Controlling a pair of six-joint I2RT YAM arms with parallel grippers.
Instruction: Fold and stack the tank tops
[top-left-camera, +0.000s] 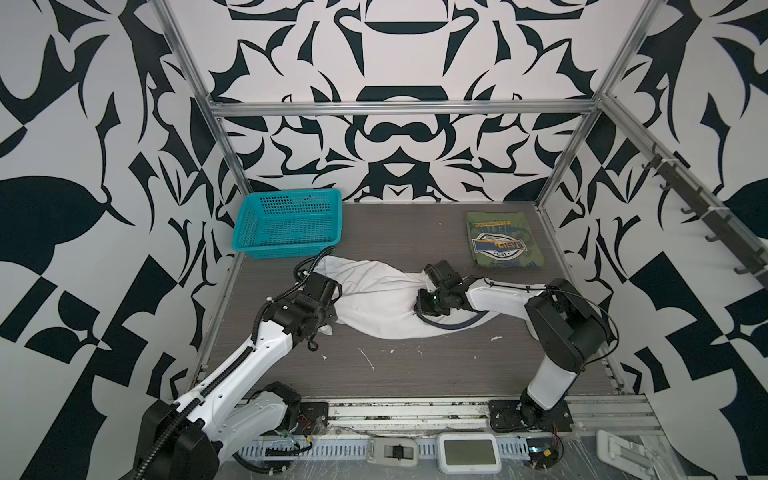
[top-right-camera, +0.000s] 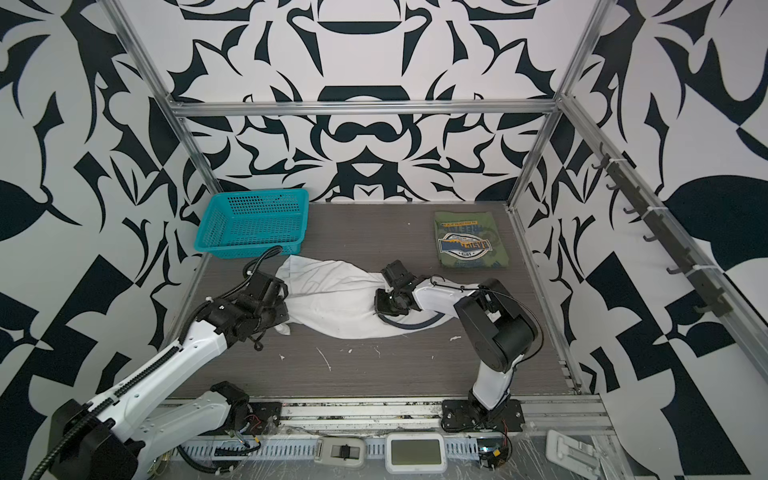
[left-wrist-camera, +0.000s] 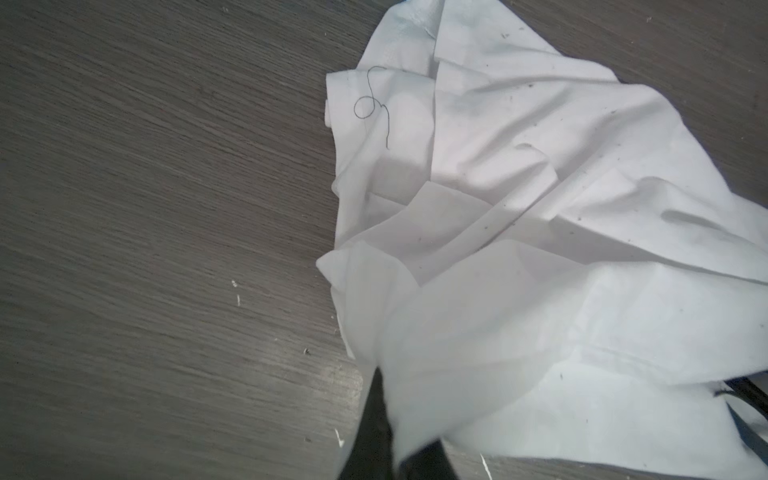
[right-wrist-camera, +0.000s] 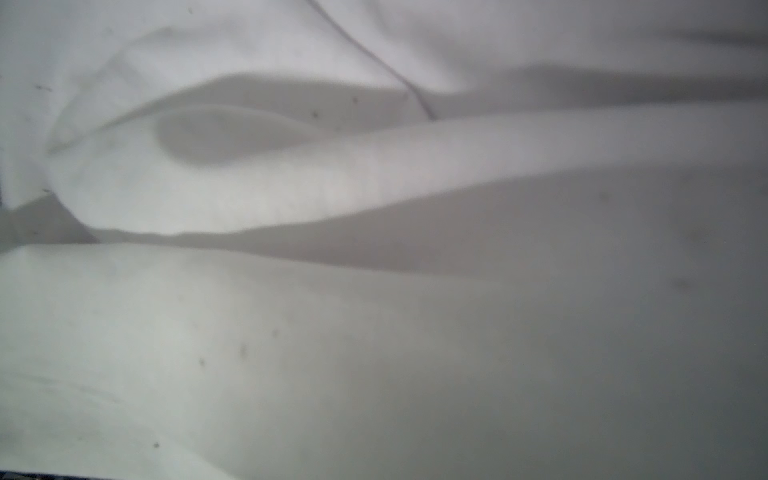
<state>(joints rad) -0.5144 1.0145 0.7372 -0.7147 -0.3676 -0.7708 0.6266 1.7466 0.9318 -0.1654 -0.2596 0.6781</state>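
Right wrist view's just blurred white cloth, so I can't tell if the right claw (top-left-camera: 422, 307) is gripping. It sits on the white tank top (top-left-camera: 374, 291), crumpled on the bench (top-left-camera: 415, 365). Left claw (left-wrist-camera: 399, 444) is closed, seemingly pinching that top's other end. Green tank top (top-left-camera: 503, 241) lies folded, back right.

Hidden jaws, blurred cloth
In both top views the right gripper (top-left-camera: 424, 305) hides its own fingertips from us; its wrist view gives only blurred white tank top (right-wrist-camera: 374, 332). The left gripper (left-wrist-camera: 399, 449), half buried in it, is cut off at the edge.
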